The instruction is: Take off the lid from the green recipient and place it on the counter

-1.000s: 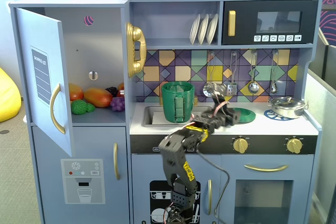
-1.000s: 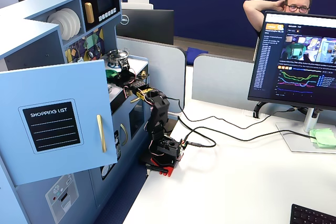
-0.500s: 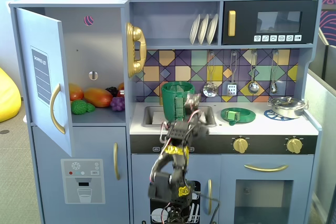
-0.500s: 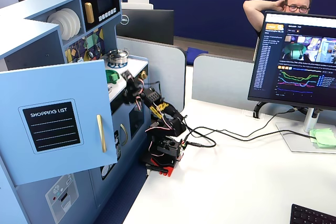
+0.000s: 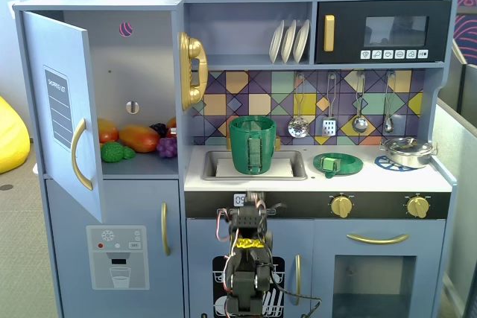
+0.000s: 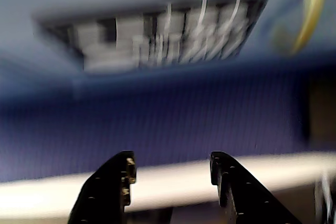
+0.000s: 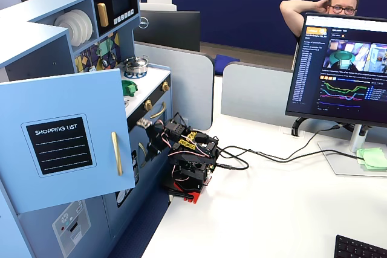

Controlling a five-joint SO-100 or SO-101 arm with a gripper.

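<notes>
The green recipient [image 5: 252, 144] stands upright and open-topped in the recessed sink of the white counter [image 5: 417, 178]. The lid [image 5: 337, 162] lies flat on the counter just right of the sink, knob up; it also shows in a fixed view [image 7: 129, 87], where the open door hides the pot. The arm [image 5: 250, 258] is folded low in front of the kitchen, below the counter edge, far from both. In the blurred wrist view my gripper [image 6: 172, 163] is open and empty, its two black fingers apart, facing the blue kitchen front.
A silver pan [image 5: 406, 152] sits on the right burner. The left cupboard door [image 5: 63, 109] stands open, with toy fruit [image 5: 134, 139] inside. The arm's cables [image 7: 254, 155] run across the white table towards a monitor [image 7: 347, 67].
</notes>
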